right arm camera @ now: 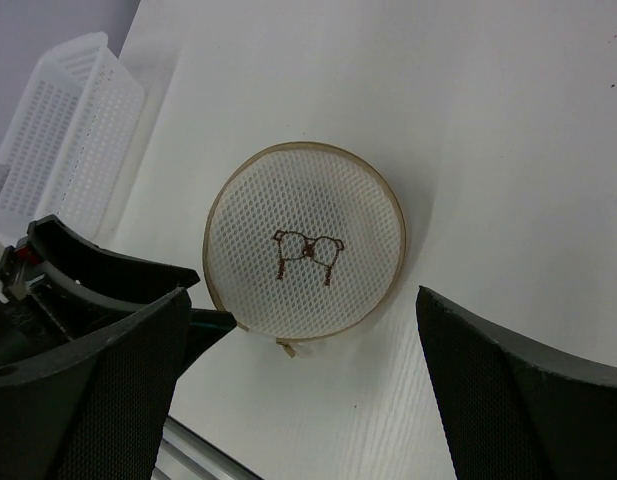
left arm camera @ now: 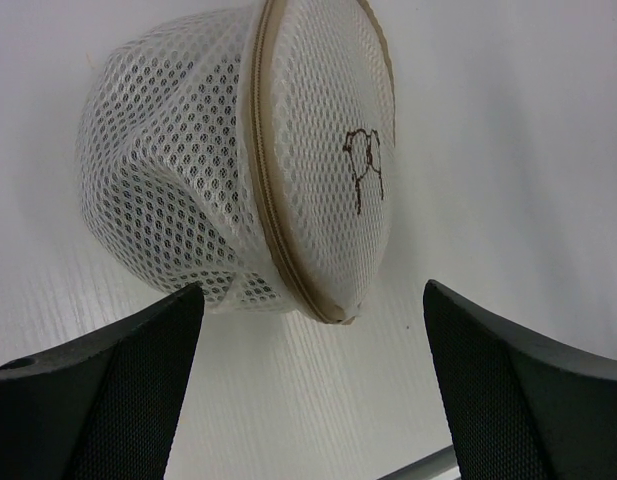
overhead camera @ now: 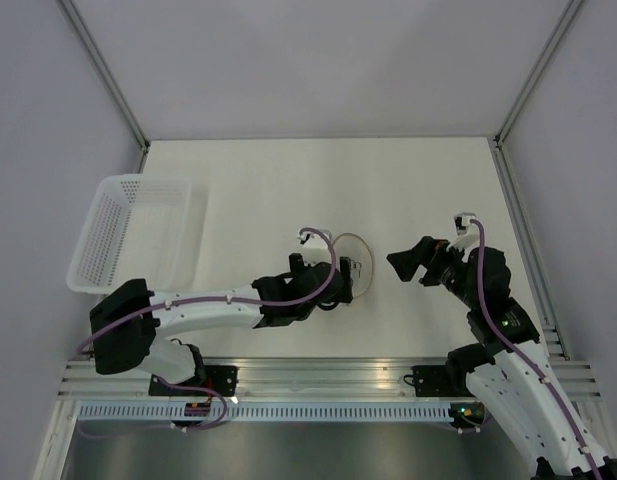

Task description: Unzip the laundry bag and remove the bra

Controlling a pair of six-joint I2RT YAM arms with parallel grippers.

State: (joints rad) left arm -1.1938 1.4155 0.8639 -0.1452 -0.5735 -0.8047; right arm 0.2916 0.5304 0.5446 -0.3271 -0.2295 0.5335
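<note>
The laundry bag [overhead camera: 357, 258] is a round white mesh pouch with a tan zip rim, standing on edge mid-table. Its flat face carries a small brown embroidered mark [right arm camera: 306, 254]. The rim looks closed, and a small tan tab [right arm camera: 288, 346] hangs at its lowest point. The bra is hidden; no dark cloth shows through the mesh. My left gripper [overhead camera: 340, 287] is open just short of the bag [left arm camera: 238, 170], its fingertips [left arm camera: 178, 310] on either side of the lower rim without touching it. To the bag's right my right gripper [overhead camera: 406, 268] is also open, facing the flat face [right arm camera: 303, 240] from a short distance.
A white perforated plastic basket [overhead camera: 128, 235] stands at the table's left edge, also visible in the right wrist view [right arm camera: 68, 130]. The aluminium rail [overhead camera: 318, 375] carrying the arm bases runs along the near edge. Grey walls close in the table on three sides.
</note>
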